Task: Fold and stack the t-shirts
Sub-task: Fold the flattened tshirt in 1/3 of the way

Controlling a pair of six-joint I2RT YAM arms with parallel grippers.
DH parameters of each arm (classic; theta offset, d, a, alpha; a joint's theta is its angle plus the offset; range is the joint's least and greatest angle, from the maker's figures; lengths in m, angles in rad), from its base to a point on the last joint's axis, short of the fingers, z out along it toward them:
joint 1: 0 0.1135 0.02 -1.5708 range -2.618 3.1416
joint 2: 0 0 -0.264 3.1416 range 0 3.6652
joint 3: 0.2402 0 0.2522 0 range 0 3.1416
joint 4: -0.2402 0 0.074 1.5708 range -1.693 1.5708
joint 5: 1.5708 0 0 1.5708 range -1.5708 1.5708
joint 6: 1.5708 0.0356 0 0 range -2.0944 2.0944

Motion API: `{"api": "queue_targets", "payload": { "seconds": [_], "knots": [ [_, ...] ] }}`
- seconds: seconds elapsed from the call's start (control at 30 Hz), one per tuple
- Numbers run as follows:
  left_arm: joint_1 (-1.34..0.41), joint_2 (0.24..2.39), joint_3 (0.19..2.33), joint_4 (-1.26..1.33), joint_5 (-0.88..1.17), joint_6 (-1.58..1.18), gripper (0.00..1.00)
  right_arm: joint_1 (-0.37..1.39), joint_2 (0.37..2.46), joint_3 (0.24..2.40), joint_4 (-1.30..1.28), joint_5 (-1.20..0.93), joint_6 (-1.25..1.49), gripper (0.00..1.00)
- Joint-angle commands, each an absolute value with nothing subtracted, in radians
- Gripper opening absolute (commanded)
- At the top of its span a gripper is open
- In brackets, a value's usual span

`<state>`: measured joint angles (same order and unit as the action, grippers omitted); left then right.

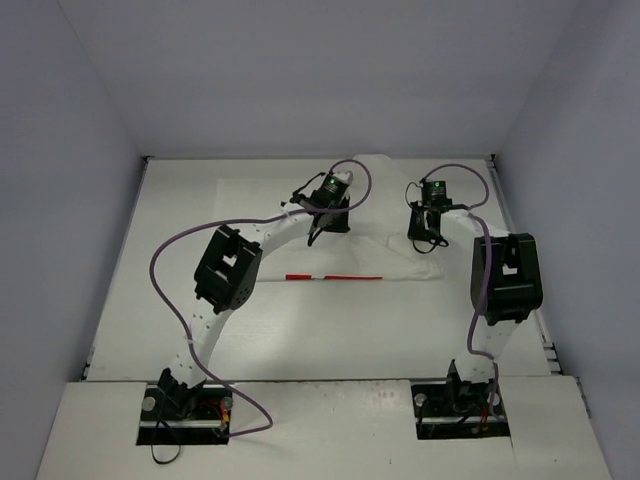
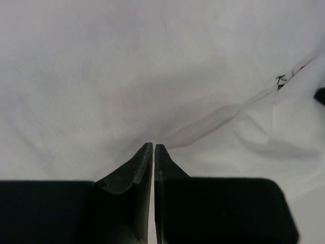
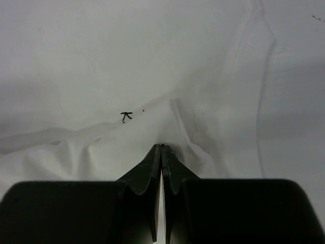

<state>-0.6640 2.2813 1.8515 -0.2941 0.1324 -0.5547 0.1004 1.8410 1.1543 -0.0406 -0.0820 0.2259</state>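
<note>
The white t-shirt (image 1: pixel 405 262) lies on the white table, and a thin red strip of its print (image 1: pixel 335 277) shows along a folded edge. My left gripper (image 1: pixel 326 226) is down on the cloth near its middle. In the left wrist view the jaws (image 2: pixel 153 146) are closed, with a crease of the t-shirt (image 2: pixel 152 76) running into the tips. My right gripper (image 1: pixel 426 236) is down on the far right part. In the right wrist view its jaws (image 3: pixel 162 147) are closed where folds of the t-shirt (image 3: pixel 152 61) converge.
The white table (image 1: pixel 160 300) is enclosed by pale walls on three sides. Purple cables loop over both arms. A small black mark (image 3: pixel 125 116) sits on a cloth edge; it also shows in the left wrist view (image 2: pixel 281 81).
</note>
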Motion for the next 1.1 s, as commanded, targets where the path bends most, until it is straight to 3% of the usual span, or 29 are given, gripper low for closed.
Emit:
{"api": "queue_targets", "payload": {
  "seconds": [0.0,0.1,0.17,0.3,0.37,0.47,0.6,0.73,1.07],
  "knots": [
    [-0.64,2.267,2.001,-0.262,0.107,-0.44,0.08,0.089,1.835,1.154,-0.011,-0.035,0.245,0.0],
    [-0.626,2.241,2.012,-0.284,0.094,-0.416,0.2,0.091,1.815,1.159,-0.011,-0.015,0.249,0.0],
    [-0.6,2.146,1.972,-0.316,0.057,-0.426,0.39,0.113,1.762,1.177,-0.011,-0.003,0.236,0.0],
    [-0.565,1.96,1.741,-0.38,-0.104,-0.446,0.57,0.144,1.706,1.181,-0.011,0.01,0.225,0.03],
    [-0.546,1.882,1.627,-0.403,-0.165,-0.456,0.58,0.149,1.695,1.161,-0.011,-0.017,0.245,0.1],
    [-0.499,1.788,1.383,-0.403,-0.199,-0.482,0.6,0.156,1.7,1.107,-0.011,0.031,0.268,0.35],
    [-0.422,1.752,1.26,-0.414,-0.2,-0.512,0.61,0.159,1.709,1.04,-0.011,0.049,0.291,0.37],
    [-0.386,1.758,1.204,-0.422,-0.23,-0.515,0.61,0.167,1.702,0.977,0.01,0.075,0.297,0.47],
    [-0.325,1.766,1.071,-0.496,-0.163,-0.612,0.61,0.154,1.652,0.859,-0.036,0.079,0.41,0.59]
  ]
}}
